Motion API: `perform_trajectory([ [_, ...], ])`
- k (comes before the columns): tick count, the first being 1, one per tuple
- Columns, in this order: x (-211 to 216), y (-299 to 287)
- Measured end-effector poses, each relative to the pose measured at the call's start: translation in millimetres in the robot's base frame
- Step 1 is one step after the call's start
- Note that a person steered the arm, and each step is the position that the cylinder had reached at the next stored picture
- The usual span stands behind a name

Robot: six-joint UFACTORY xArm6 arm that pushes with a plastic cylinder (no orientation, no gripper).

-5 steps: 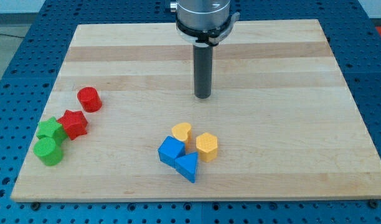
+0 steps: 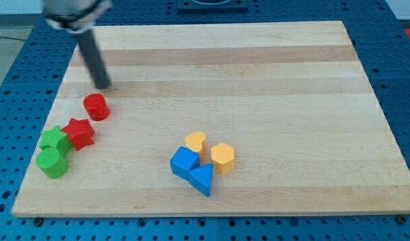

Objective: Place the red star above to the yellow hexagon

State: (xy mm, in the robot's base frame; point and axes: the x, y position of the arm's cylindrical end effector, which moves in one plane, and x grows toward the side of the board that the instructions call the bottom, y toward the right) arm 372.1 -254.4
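The red star lies at the view's left on the wooden board, touching a green block. The yellow hexagon sits near the view's bottom centre, far to the right of the star. My tip is at the view's upper left, just above the red cylinder and above the red star. The rod is blurred.
A green cylinder lies below the green block. A yellow heart, a blue block and a blue triangle crowd the yellow hexagon's left side. The board's left edge is close to the star.
My tip has moved fast from the board's upper middle to the upper left, near the red cylinder. No block has moved.
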Motion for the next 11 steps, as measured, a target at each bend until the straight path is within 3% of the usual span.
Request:
perform_trajectory([
  [1,4.5,-48.1],
  [2,25.1,-22.4],
  [5,56.4,-20.4],
  [7,126.5,-9.3],
  [8,126.8,22.5],
  [9,112.5,92.5],
  [10,106.8,212.6],
  [11,106.0,237.1],
])
